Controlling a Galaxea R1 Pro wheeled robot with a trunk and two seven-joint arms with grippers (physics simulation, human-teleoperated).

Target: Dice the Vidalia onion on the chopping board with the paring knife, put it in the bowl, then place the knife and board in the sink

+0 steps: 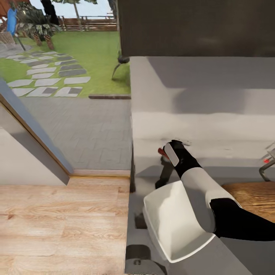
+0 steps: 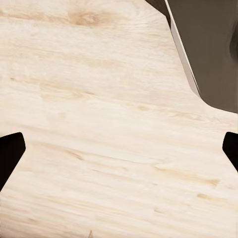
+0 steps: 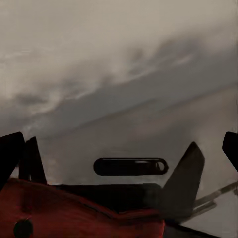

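Note:
My right gripper reaches over the white square bowl to the far left part of the grey countertop. The paring knife's red-orange handle pokes out beside it. In the right wrist view that handle lies crosswise, close under the right gripper, whose fingers stand wide apart, open. The brown chopping board lies right of the bowl, partly under my arm. My left gripper hangs open over the floor. The onion and the sink basin are out of view.
The chrome tap with its red knob stands at the right edge behind the board. A dark cupboard hangs above the counter. The counter's left end drops to light wooden floor by a glass door. A dark oblong reflection of my gripper's camera shows beyond the handle.

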